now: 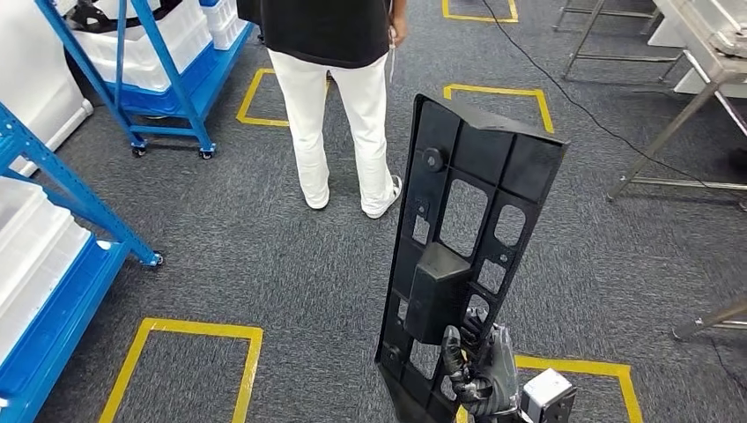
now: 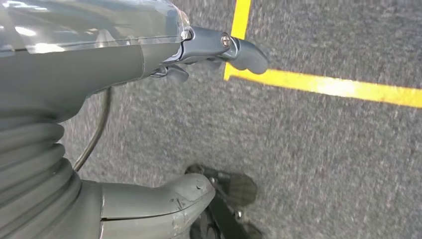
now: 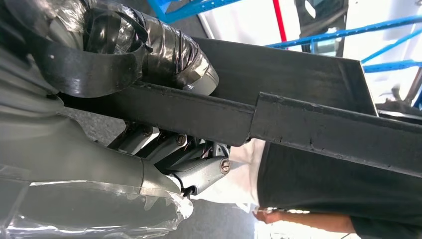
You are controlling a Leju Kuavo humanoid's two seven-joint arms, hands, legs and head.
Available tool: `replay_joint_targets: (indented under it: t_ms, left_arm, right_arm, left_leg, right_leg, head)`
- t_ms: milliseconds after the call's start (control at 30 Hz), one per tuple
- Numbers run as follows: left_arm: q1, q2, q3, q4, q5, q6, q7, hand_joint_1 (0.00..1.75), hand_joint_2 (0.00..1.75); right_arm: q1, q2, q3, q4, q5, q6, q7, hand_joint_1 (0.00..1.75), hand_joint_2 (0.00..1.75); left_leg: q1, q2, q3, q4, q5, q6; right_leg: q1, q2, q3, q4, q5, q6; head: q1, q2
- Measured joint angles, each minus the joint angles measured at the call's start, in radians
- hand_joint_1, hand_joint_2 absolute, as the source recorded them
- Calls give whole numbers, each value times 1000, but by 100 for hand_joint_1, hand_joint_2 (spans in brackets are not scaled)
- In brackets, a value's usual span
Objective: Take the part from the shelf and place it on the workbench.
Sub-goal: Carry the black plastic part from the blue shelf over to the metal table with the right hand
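Note:
The part (image 1: 467,256) is a long black plastic panel with cut-out windows and a boxy block at its middle. It stands nearly upright in front of me, above the grey carpet. My right hand (image 1: 483,368) grips its lower edge. In the right wrist view the taped thumb (image 3: 164,50) lies on one side of the part's rim (image 3: 298,119) and the fingers (image 3: 199,169) curl on the other side. My left hand (image 2: 114,55) hangs over the carpet with its fingers apart and nothing in it. The metal-framed workbench (image 1: 705,66) stands at the far right.
A person (image 1: 339,97) in white trousers and a black top stands on the carpet just ahead, left of the part. Blue shelves with white bins (image 1: 159,53) stand at the far left, and another blue shelf (image 1: 53,264) close on my left. Yellow tape squares (image 1: 181,330) mark the floor.

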Motion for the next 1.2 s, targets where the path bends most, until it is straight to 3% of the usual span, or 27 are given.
replay_joint_targets:
  t_ms: [67,133,200,233,267,300,367,433,500,533,600,667,733,767,833,900,967,1033,1100,1167,1200]
  left_arm:
    - [-2,-2,0,-5,-2,0,-1,0,175]
    - [0,-3,0,-9,-3,-1,-2,0,175]
    - [2,-4,1,-11,-3,-2,-2,0,175]
    - [3,-4,2,-11,-3,-3,-2,0,175]
    - [2,-4,2,-12,-3,-3,-2,0,175]
    - [1,-4,2,-13,-4,-3,-2,0,175]
    - [0,-6,2,-14,-4,-3,-2,0,175]
    - [-1,-8,2,-15,-4,-3,-2,0,175]
    - [-4,-10,2,-15,-5,-3,-2,0,175]
    - [-7,-11,2,-15,-5,-3,-2,0,175]
    - [-9,-13,2,-16,-5,-3,-3,0,175]
    - [-7,-13,3,-16,-5,-3,-3,0,175]
    - [-3,-13,5,-16,-6,-3,-1,0,175]
    - [-1,-13,6,-16,-6,-3,-1,0,175]
    - [-1,-12,6,-16,-8,-3,0,0,175]
    - [-3,-12,8,-16,-13,-1,0,0,175]
    - [-5,-12,10,-16,-16,1,2,0,175]
    - [-7,-12,12,-16,-19,4,2,0,175]
    - [-9,-11,13,-16,-22,6,2,0,175]
    - [-8,-10,14,-16,-24,10,2,0,175]
    - [-7,-10,14,-15,-26,12,2,0,175]
  right_arm:
    - [-1,-1,0,0,-2,-1,0,175,175]
    - [-4,-3,1,0,-3,-2,0,175,175]
    - [-6,-5,2,1,-4,-4,0,175,175]
    - [-6,-6,3,2,-4,-5,0,175,175]
    - [-5,-7,3,4,-4,-6,0,175,175]
    - [-5,-7,3,5,-5,-6,0,175,175]
    - [-6,-8,3,6,-5,-6,0,175,175]
    - [-7,-8,4,6,-5,-6,0,175,175]
    - [-6,-9,4,6,-5,-6,0,175,175]
    - [-4,-9,4,6,-5,-6,0,175,175]
    - [-4,-10,5,6,-5,-6,-1,175,175]
    - [-5,-10,7,6,-5,-7,0,175,175]
    - [-4,-11,8,7,-5,-10,0,175,175]
    - [-4,-11,8,7,-5,-11,0,175,175]
    - [-2,-12,8,8,-5,-13,1,175,175]
    - [0,-13,8,8,-5,-14,2,175,175]
    - [5,-13,8,7,-6,-17,4,175,175]
    - [13,-14,8,3,-6,-18,6,175,175]
    - [20,-14,7,-3,-6,-19,8,175,175]
    - [23,-15,6,-9,-6,-21,11,175,175]
    - [25,-15,5,-12,-6,-23,14,175,175]
  left_leg:
    - [0,26,6,-12,8,14]
    - [-1,54,8,-19,12,23]
    - [-5,84,8,-19,10,26]
    - [-7,99,8,-19,8,27]
    - [-8,113,10,-18,6,26]
    - [-8,125,13,-18,3,25]
    - [-11,146,21,-18,-3,19]
    - [-14,164,27,-18,-9,10]
    - [-15,183,32,-20,-13,1]
    - [-14,180,34,-17,-18,-3]
    - [-10,136,17,30,-51,-11]
    - [-8,83,-42,151,-112,-15]
    - [-7,71,-101,256,-139,-19]
    - [-7,71,-109,259,-122,-19]
    - [-5,59,-76,160,-46,-18]
    - [-2,13,-30,48,2,-14]
    - [-3,-13,-16,13,4,-7]
    - [-5,7,-13,7,10,6]
    - [-3,32,-10,-5,18,21]
    - [-3,59,-9,-11,21,30]
    - [-5,74,-10,-11,21,31]
  right_leg:
    - [1,-36,-13,22,-15,10]
    - [3,-104,-59,118,-69,18]
    - [-1,-130,-121,241,-120,25]
    - [-2,-133,-136,270,-123,26]
    - [-3,-135,-131,259,-106,26]
    - [-2,-141,-105,211,-75,23]
    - [6,-179,-28,70,-19,12]
    - [18,-203,9,-3,-3,0]
    - [23,-187,7,-10,-4,-10]
    - [20,-176,9,-15,-1,-14]
    - [14,-156,17,-28,5,-26]
    - [11,-135,20,-32,7,-34]
    - [11,-109,20,-29,6,-36]
    - [12,-94,20,-26,5,-36]
    - [10,-64,20,-16,1,-32]
    - [9,-41,15,-3,-5,-23]
    - [7,-21,6,2,-5,-11]
    - [3,-5,1,1,-1,2]
    - [5,-39,-14,29,-20,11]
    - [6,-101,-62,127,-77,18]
    - [4,-119,-94,192,-107,21]
  head:
    - [0,0]
    - [0,0]
    - [0,0]
    - [0,0]
    - [0,0]
    - [0,0]
    - [0,0]
    - [0,0]
    - [0,0]
    - [0,0]
    - [0,0]
    - [0,0]
    - [0,0]
    - [0,0]
    - [0,0]
    - [0,0]
    - [0,0]
    - [0,0]
    - [0,0]
    - [0,0]
    - [0,0]
